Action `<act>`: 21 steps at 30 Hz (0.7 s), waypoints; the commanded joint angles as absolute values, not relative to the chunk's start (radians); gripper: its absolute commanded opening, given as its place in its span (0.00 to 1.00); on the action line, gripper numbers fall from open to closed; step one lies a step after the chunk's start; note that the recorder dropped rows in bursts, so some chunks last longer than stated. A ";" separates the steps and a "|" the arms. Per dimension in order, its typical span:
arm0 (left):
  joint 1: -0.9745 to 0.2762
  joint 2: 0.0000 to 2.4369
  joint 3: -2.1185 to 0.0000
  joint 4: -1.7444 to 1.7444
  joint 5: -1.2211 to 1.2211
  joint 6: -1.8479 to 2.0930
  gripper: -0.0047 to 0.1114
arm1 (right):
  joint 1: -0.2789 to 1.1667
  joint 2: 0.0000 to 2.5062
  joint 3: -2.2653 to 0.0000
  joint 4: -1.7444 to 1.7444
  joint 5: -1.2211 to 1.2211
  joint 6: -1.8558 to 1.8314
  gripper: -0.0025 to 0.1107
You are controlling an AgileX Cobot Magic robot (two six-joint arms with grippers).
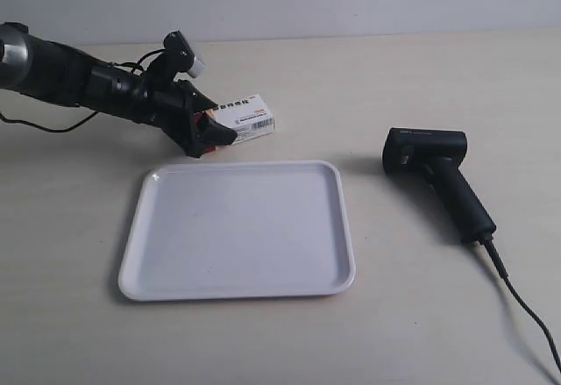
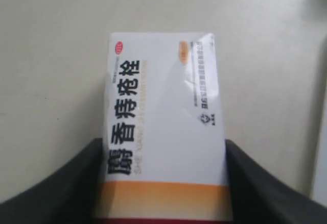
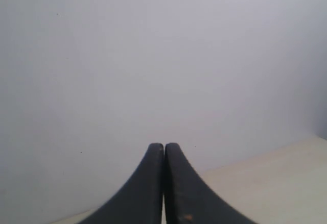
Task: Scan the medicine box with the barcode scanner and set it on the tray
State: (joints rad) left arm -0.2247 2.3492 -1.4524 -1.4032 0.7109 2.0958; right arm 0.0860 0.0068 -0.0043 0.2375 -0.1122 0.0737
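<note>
The left arm (image 1: 79, 82) reaches in from nine o'clock toward three o'clock, low over the table. Its gripper (image 1: 210, 131) holds the medicine box (image 1: 248, 117) between both fingers (image 2: 56, 188). The right gripper (image 3: 164, 183) has its fingers pressed together, empty.

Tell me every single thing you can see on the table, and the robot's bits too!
small white cardboard medicine box with tan and red stripes at one end: one, white, beyond the tray's far edge, between the left gripper's fingers.
flat white plastic tray with rounded corners: one, white, middle of the table, nothing on it.
black pistol-shaped barcode scanner: one, black, lying on the table beside the tray, apart from it, untouched.
black cable: one, black, running from the scanner's handle.
beige table: one, under everything.
left gripper: one, black, around the box's striped end.
right gripper: one, black, fingers pressed together, holding nothing, facing a pale wall.
</note>
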 commanded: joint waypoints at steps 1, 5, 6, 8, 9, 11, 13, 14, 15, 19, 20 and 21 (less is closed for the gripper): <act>-0.221 2.296 -1.457 -1.367 0.810 2.087 0.04 | 0.082 0.000 0.000 0.226 -0.140 0.071 0.03; -0.223 2.120 -1.457 -1.219 1.062 1.993 0.04 | 0.082 0.129 0.000 0.224 -0.169 0.075 0.03; -0.239 2.041 -1.435 -1.179 1.139 1.972 0.04 | 0.082 0.241 -0.037 0.194 -0.161 0.100 0.03; -0.287 1.916 -1.351 -1.149 1.119 1.979 0.04 | 0.089 0.432 -0.105 0.082 -0.146 0.226 0.03; -0.319 1.865 -1.311 -1.135 1.077 1.981 0.04 | 0.107 0.535 -0.139 0.000 -0.133 0.274 0.03; -0.403 1.759 -1.173 -1.111 0.884 1.990 0.04 | 0.187 0.789 -0.211 -0.174 -0.127 0.429 0.03; -0.479 1.688 -1.067 -1.108 0.764 2.015 0.04 | 0.272 1.053 -0.300 -0.247 -0.135 0.472 0.13; -0.500 1.665 -1.027 -1.110 0.735 2.033 0.04 | 0.297 1.179 -0.357 -0.247 -0.120 0.428 0.25; -0.503 1.660 -1.011 -1.110 0.733 2.035 0.04 | 0.302 1.236 -0.384 -0.247 -0.118 0.414 0.31; -0.498 1.656 -0.966 -1.112 0.691 2.035 0.04 | 0.303 1.510 -0.516 -0.247 -0.118 0.410 0.69; -0.498 1.656 -0.956 -1.115 0.657 2.036 0.04 | 0.303 1.582 -0.546 -0.279 -0.127 0.400 0.78; -0.498 1.656 -0.953 -1.114 0.635 2.037 0.04 | 0.303 1.624 -0.563 -0.319 -0.138 0.400 0.81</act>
